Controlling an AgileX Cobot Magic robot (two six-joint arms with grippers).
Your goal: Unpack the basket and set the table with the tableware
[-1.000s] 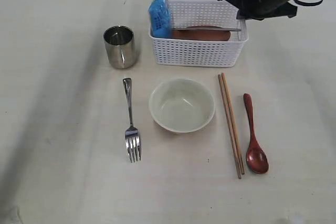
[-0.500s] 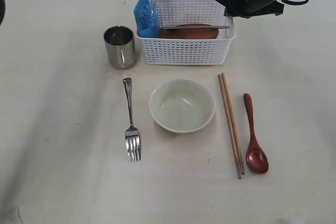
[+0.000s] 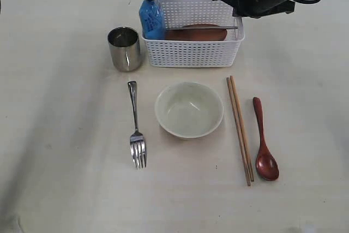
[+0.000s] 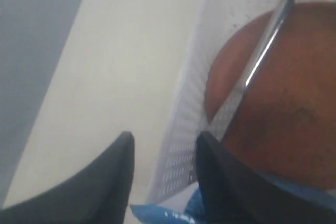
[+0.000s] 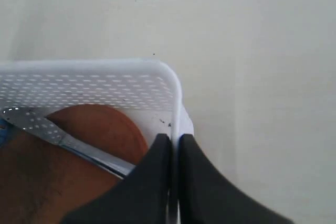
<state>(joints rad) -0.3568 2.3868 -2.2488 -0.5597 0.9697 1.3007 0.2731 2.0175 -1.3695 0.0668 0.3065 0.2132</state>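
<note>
We have the mug (image 3: 125, 48), fork (image 3: 136, 129), bowl (image 3: 188, 109), chopsticks (image 3: 240, 129) and spoon (image 3: 264, 145) laid out on the desk (image 3: 65, 135). The plate (image 3: 196, 34) and knife (image 3: 207, 27) lie in the basket (image 3: 192, 53), which stands beyond the bowl.

The knife rests across the plate. Its long axis runs along the basket's length, left to right in the exterior view.

Our right claw (image 5: 173, 142) is pinched shut on the basket's right end wall, by a corner, so we judge it is steadying the basket. Our left claw (image 4: 165, 140) hangs over the left end with its jaws apart and grips nothing. The blue packet (image 3: 152, 20) stands just under it.

From the left claw the knife runs away to the right, with its near end just beside the packet. We judge the left arm to be both the free one and the nearer. The packet stands between it and the knife.
</note>
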